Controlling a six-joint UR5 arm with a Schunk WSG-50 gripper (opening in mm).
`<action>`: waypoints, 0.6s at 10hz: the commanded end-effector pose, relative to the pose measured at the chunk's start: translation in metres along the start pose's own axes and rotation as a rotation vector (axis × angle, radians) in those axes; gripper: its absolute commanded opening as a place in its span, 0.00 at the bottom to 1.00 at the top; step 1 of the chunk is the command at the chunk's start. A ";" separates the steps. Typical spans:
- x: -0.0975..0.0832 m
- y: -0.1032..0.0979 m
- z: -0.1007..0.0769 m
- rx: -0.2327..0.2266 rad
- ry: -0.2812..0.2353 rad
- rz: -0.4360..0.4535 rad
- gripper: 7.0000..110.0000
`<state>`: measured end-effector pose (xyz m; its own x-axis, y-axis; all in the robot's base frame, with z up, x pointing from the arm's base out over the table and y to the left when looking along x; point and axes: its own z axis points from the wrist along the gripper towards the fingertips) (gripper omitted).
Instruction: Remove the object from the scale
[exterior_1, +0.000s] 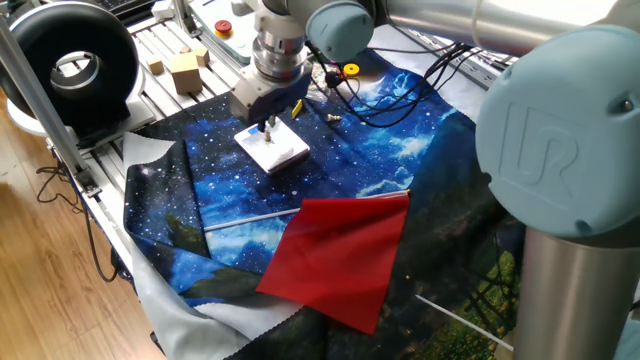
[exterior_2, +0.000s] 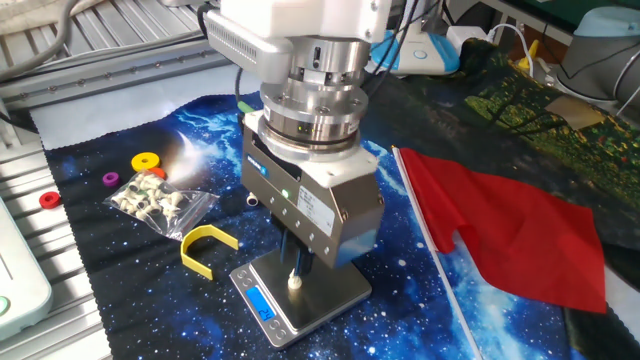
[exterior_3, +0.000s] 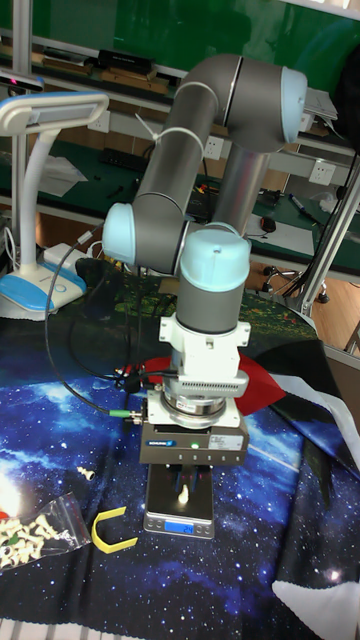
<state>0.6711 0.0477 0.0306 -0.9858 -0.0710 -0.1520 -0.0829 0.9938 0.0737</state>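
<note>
Pincer (exterior_2: 298, 268) body hides scale (exterior_2: 330, 300) rear; finger contact with object (exterior_2: 295, 284) unclear.

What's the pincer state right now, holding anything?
Pincer: down over the scale, fingers either side of the small white piece; cannot tell whether it has closed on it.
</note>
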 end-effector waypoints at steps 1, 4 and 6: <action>0.006 -0.007 -0.003 0.000 0.011 -0.006 0.15; 0.006 0.006 -0.008 -0.044 0.007 0.005 0.15; 0.005 0.016 -0.011 -0.079 0.006 0.025 0.15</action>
<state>0.6638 0.0527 0.0359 -0.9873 -0.0698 -0.1427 -0.0859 0.9902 0.1104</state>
